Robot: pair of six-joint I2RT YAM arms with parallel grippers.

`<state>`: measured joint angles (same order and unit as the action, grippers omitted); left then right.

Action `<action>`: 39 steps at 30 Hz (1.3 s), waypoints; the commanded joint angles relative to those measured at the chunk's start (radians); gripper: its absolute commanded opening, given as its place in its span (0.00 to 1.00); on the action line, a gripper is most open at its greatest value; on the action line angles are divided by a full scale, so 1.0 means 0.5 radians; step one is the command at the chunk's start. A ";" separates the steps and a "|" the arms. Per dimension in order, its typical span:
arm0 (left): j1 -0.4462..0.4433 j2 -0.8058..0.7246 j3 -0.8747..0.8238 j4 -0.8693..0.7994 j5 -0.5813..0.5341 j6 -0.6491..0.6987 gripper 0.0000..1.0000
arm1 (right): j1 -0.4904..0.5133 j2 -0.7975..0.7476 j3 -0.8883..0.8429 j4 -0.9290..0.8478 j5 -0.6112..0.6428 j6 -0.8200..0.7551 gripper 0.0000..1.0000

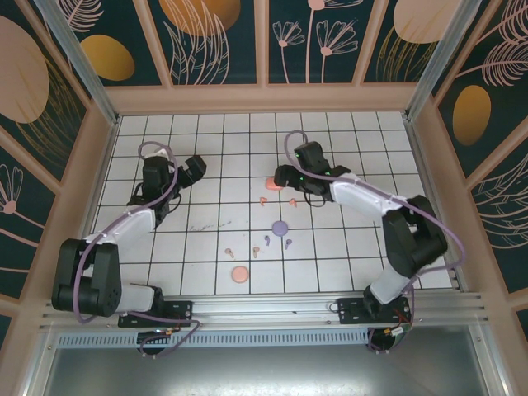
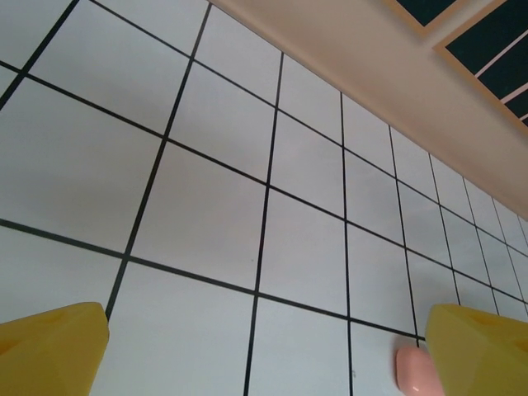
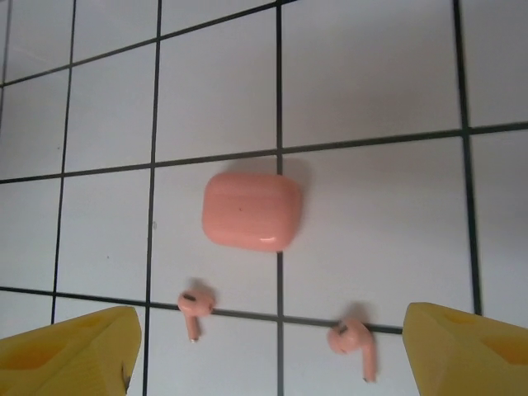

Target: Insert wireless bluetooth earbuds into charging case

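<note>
Right wrist: salmon case [image 3: 252,210], two salmon earbuds [image 3: 195,304] beside it — right gripper [image 3: 268,353] spread, empty; left gripper [image 2: 266,351] spread.

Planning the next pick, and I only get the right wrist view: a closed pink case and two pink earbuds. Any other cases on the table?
Observer: Yes, in the top view a purple case lies below your pink case.
Operator: Earbuds near it?
Observer: Two purple earbuds lie just below it, not touching it.
Operator: Where is the other arm?
Observer: The left pincer is open over bare tiles, left of your case.
</note>
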<state>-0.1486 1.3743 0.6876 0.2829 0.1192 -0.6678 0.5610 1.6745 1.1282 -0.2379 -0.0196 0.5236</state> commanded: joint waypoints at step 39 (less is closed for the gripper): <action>-0.031 0.326 0.336 -0.064 -0.039 -0.051 0.99 | 0.213 1.170 1.226 -0.826 0.411 0.118 0.78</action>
<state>-0.1593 1.5211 0.8345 0.2420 0.0826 -0.6865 0.6601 2.2326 1.7123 -0.6125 0.1654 0.5640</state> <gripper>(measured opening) 0.986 0.791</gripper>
